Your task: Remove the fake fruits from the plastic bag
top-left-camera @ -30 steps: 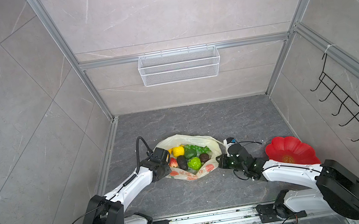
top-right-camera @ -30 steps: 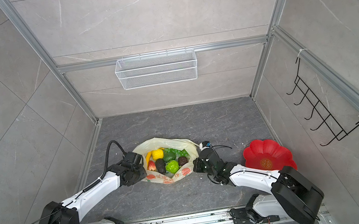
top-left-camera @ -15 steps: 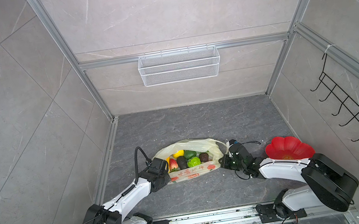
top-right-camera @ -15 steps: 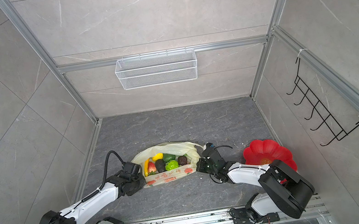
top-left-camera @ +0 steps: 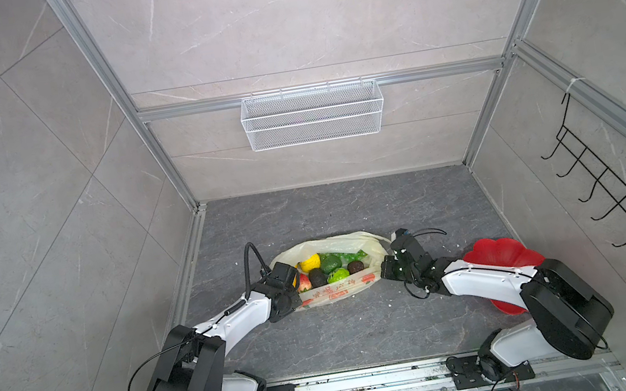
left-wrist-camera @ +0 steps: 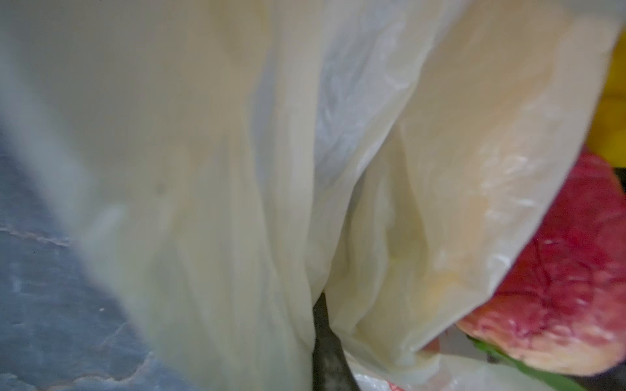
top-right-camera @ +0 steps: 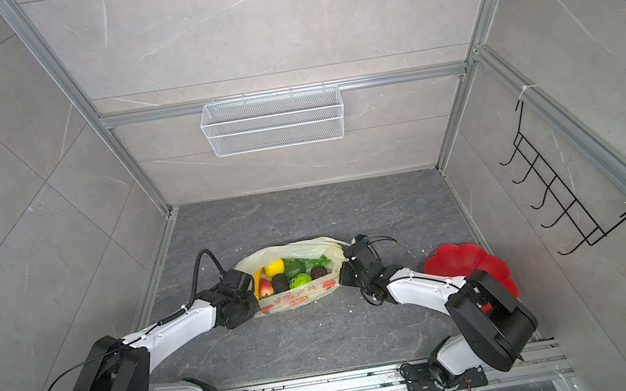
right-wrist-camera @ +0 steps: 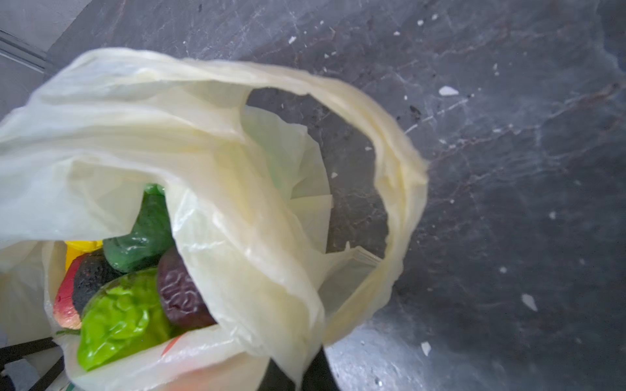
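Crinkly bag (top-left-camera: 334,292) limp, slippery, light: grip by its edge. Loose fruits (top-left-camera: 336,275) light, hard, smooth. Now left fingers (left-wrist-camera: 327,359) pinching bag film; right fingers (right-wrist-camera: 321,372) too.

The left arm (top-left-camera: 233,322) and right arm (top-left-camera: 480,283) lie low over the bench (top-left-camera: 344,334), elbows folded near their bases, white forearms slanting inward toward each other. The left hand (top-left-camera: 294,285) is closed, pinching the plastic bag (top-left-camera: 335,241) at one end. The right hand (top-left-camera: 385,272) pinches the opposite end.
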Tool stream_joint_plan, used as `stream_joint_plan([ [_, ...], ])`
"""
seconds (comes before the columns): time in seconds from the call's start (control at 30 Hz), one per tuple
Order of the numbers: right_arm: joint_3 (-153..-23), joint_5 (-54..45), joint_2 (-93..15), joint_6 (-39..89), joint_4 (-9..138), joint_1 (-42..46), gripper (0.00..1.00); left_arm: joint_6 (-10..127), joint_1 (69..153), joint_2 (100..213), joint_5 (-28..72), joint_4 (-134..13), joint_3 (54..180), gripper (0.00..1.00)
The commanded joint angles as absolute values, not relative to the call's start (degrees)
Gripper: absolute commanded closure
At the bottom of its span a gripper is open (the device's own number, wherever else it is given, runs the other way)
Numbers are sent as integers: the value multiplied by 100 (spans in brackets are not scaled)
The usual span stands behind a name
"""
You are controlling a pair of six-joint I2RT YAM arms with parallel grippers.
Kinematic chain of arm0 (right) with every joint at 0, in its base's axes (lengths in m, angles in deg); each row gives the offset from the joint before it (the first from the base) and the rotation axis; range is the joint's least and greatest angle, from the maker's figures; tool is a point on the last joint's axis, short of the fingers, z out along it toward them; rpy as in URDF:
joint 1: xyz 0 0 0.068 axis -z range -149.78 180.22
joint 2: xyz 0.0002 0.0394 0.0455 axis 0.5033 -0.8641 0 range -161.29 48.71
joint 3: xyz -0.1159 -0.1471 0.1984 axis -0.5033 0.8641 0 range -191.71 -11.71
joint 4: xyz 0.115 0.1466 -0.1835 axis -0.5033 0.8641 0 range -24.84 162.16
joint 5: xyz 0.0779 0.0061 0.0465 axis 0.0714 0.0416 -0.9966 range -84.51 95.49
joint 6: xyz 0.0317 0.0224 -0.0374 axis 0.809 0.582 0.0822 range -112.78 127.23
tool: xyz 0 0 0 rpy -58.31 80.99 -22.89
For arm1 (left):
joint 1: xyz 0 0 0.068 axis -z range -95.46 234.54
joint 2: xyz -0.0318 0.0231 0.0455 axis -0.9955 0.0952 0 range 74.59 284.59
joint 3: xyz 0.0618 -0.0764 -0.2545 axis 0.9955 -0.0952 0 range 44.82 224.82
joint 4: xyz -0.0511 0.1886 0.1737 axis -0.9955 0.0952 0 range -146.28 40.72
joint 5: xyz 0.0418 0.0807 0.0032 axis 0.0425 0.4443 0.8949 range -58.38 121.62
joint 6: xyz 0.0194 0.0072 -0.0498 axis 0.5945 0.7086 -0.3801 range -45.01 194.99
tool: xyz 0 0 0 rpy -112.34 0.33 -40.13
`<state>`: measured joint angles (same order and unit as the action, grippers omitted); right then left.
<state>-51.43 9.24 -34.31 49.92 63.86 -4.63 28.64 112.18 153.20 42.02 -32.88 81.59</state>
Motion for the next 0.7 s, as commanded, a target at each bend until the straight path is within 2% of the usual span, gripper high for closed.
stream_joint_plan([
  [0.0,-5529,1594,-3068,4421,7432,-660,54,3057,11205,15083,4470,-3096,8267,98],
  [0.03,-5640,1867,-2948,4288,7791,-727,45,3077,11205,15054,4502,-3066,8245,99],
  [0.13,-5993,2377,-2698,3802,8613,-942,30,3123,11205,14963,4519,-3135,8145,100],
  [0.3,-6671,3019,-2811,2936,9322,-1374,13,3175,11205,14912,4500,-3225,8097,100],
  [0.67,-8042,2894,-4786,628,8505,-1602,7,3237,11205,14939,4534,-3203,8179,100],
])
